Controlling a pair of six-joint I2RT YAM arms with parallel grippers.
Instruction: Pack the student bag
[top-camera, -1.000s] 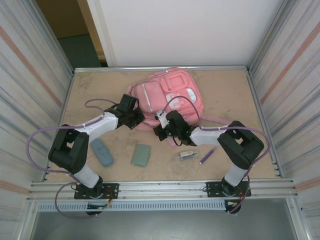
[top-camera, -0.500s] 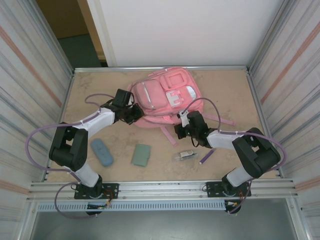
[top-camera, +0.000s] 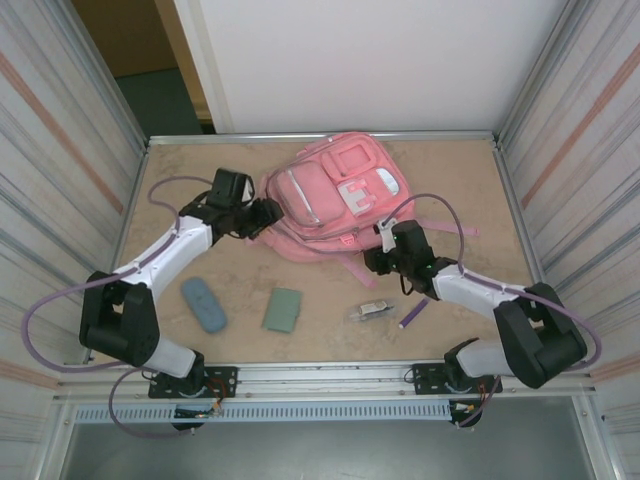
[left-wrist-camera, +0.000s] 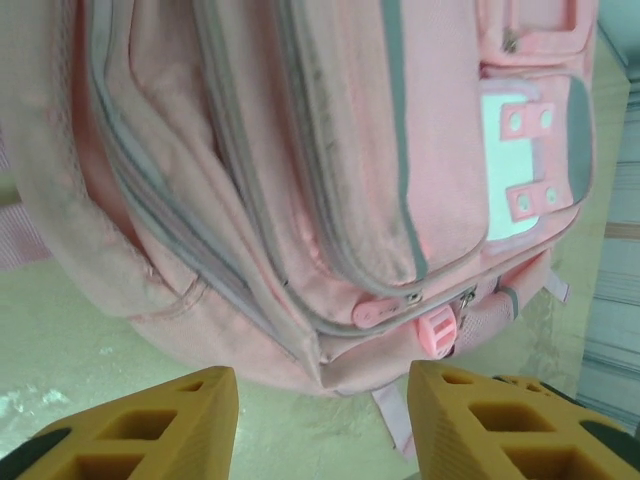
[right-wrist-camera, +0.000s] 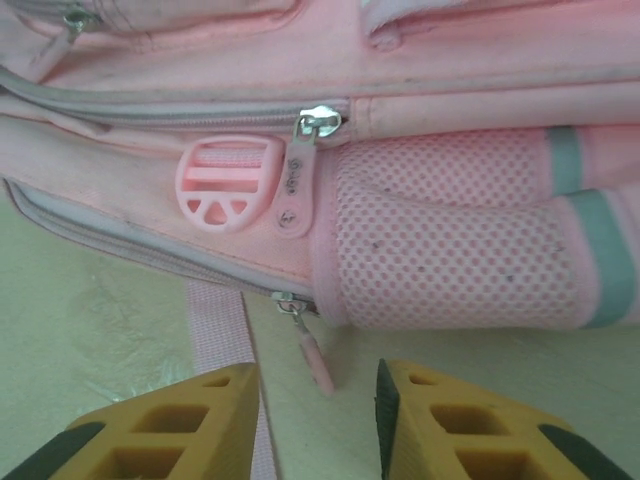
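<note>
Both arms have drawn back from the student bag (top-camera: 335, 190) since a second ago, and the two hands that were nearly closed at its edge are now opening. That pink bag lies flat in the upper middle of the top view, front pockets facing up, on the sandy tabletop (top-camera: 180, 180) close to the far wall, with a pink strap (top-camera: 345, 268) trailing from its lower edge. At its left edge sits the left hand (top-camera: 268, 212); the left wrist view shows this hand (left-wrist-camera: 320, 400) with its yellow fingers (left-wrist-camera: 150, 420) apart and nothing between them, the bag (left-wrist-camera: 330, 150) just beyond. At the bag's lower right corner sits the right hand (top-camera: 372, 262); the right wrist view shows it (right-wrist-camera: 315, 400) also parted and gripping nothing, facing the bag's round pink buckle (right-wrist-camera: 228, 182), a zip pull (right-wrist-camera: 297, 185) and a mesh side pocket (right-wrist-camera: 450, 260). Lower in the top view lie a blue case (top-camera: 203, 303), a green pouch (top-camera: 283, 309), a small clear packet (top-camera: 372, 310) and a purple pen (top-camera: 414, 313).
</note>
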